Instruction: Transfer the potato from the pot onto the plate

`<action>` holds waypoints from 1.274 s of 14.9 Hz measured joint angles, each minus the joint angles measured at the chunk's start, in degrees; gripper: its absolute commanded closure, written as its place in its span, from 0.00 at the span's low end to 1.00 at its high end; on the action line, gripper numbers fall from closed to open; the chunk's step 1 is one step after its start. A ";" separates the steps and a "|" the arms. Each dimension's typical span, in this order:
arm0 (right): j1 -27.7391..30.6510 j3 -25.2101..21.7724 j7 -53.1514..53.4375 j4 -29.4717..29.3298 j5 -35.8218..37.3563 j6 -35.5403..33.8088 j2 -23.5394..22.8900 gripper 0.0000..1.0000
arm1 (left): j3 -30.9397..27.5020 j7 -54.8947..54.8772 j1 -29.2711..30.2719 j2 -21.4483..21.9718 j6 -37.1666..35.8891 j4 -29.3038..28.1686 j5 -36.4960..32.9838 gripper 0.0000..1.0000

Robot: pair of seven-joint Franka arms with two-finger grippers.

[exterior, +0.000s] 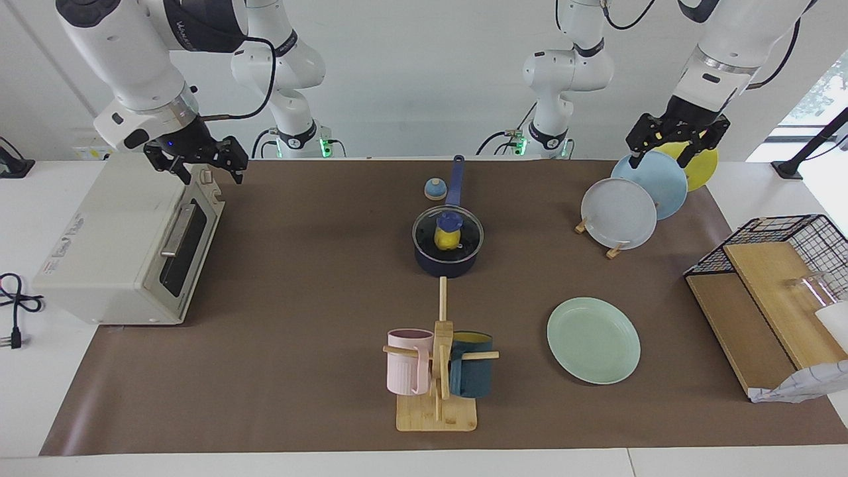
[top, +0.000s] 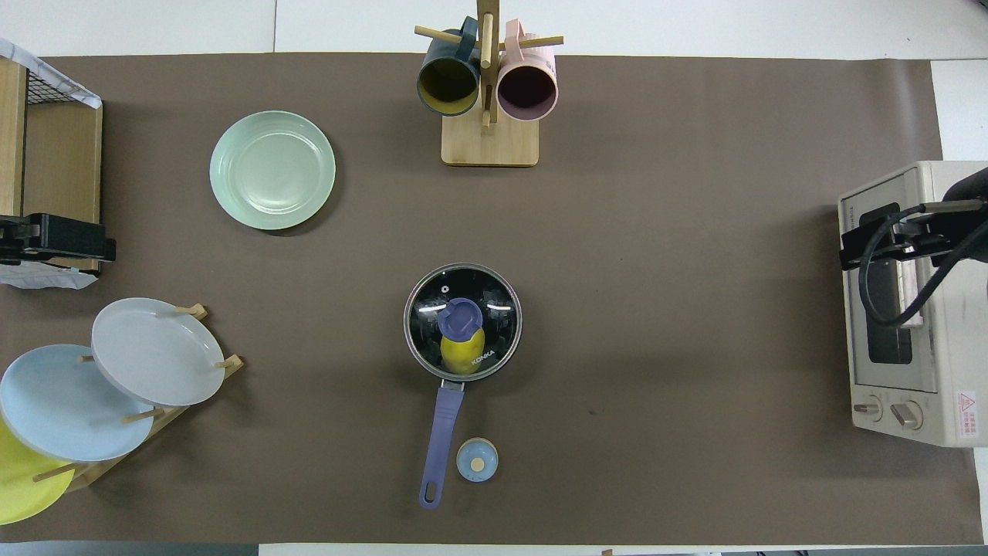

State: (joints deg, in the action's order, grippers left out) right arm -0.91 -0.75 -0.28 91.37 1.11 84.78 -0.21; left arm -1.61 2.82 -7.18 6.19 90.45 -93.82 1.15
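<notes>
The dark navy pot [exterior: 430, 262] stands mid-table with its long blue handle [top: 441, 440] pointing toward the robots. A glass lid with a blue knob [top: 461, 317] covers it. The yellow potato [exterior: 447, 240] shows through the lid inside the pot, also in the overhead view [top: 461, 353]. The mint-green plate [exterior: 593, 340] lies bare, farther from the robots than the pot, toward the left arm's end [top: 272, 170]. My left gripper [exterior: 662, 156] is open in the air near the plate rack. My right gripper [exterior: 211, 169] is open over the toaster oven.
A toaster oven [exterior: 126, 245] sits at the right arm's end. A rack [exterior: 616, 250] holds grey, light blue and yellow plates at the left arm's end, beside a wire basket [exterior: 795, 245] with wooden boards. A mug tree [exterior: 437, 371] holds two mugs. A small blue round object [top: 477, 459] lies beside the pot handle.
</notes>
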 measured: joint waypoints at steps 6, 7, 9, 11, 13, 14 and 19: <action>0.00 0.00 0.00 0.00 0.00 0.00 0.00 0.00 | 0.01 0.08 0.00 0.01 -0.01 -0.03 0.00 0.00; -0.01 0.00 0.00 0.00 0.00 0.00 0.00 0.00 | 0.01 0.08 0.00 0.01 -0.01 -0.03 0.00 0.00; -0.09 0.01 0.00 0.02 0.00 0.00 0.00 0.00 | 0.01 0.08 0.00 0.01 -0.01 -0.03 0.00 0.00; -0.24 0.09 0.00 0.24 0.00 0.00 0.00 0.00 | 0.02 0.08 0.00 0.01 -0.01 -0.05 0.00 0.00; -0.27 0.25 0.00 0.55 0.00 0.00 0.01 0.00 | 0.07 0.08 0.00 0.02 -0.01 -0.07 0.00 0.00; -0.29 0.33 0.00 0.65 -0.01 0.00 0.01 0.00 | 0.09 0.08 -0.01 0.05 -0.01 -0.15 0.00 0.00; -6.43 2.74 2.99 0.25 -0.95 3.60 0.02 0.00 | 0.36 0.08 -0.69 1.16 0.10 -2.47 0.00 0.00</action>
State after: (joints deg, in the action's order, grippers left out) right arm -7.34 1.99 2.71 91.62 0.16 88.38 -0.19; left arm -1.25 2.90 -7.87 7.35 90.55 -96.29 1.15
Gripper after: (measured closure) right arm 0.000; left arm 0.000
